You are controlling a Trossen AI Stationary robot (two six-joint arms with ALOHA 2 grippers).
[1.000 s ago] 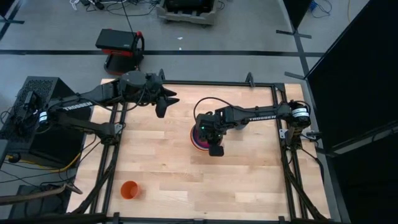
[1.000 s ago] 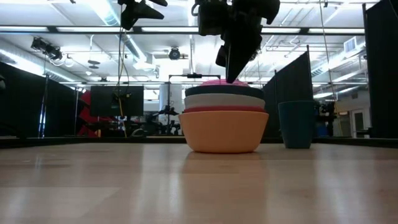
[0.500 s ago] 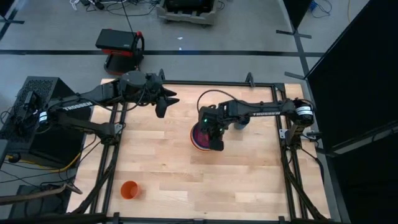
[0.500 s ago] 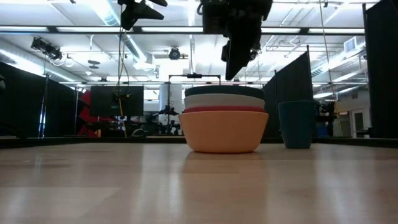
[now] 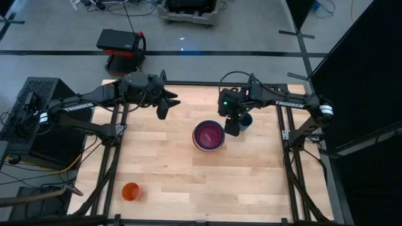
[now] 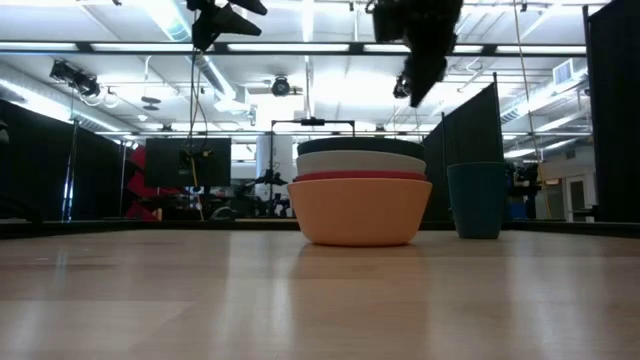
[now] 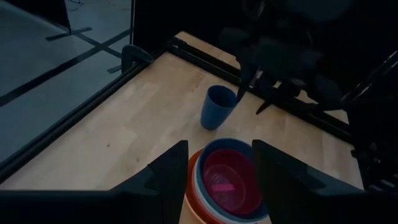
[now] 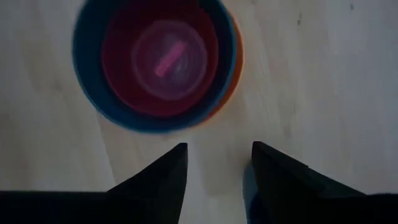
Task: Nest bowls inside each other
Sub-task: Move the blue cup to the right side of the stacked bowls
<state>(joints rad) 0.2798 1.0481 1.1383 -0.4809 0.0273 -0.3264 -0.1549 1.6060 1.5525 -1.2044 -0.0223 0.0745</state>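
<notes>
High view: nested bowls [image 5: 208,135], magenta-pink innermost, at table centre; right gripper [image 5: 232,127] just right of them, empty, fingers parted; left gripper [image 5: 164,104] at upper left, empty; dark-blue cup [image 5: 245,121] beside the right gripper; orange cup [image 5: 130,191] lower left.

Low view: stack [image 6: 360,198] centre frame, yellow-orange bowl lowest.

Left wrist view: fingers [image 7: 171,174] apart, stack [image 7: 227,180] between them.

Right wrist view: fingers [image 8: 163,177] apart, stack [image 8: 158,62] at upper left.
</notes>
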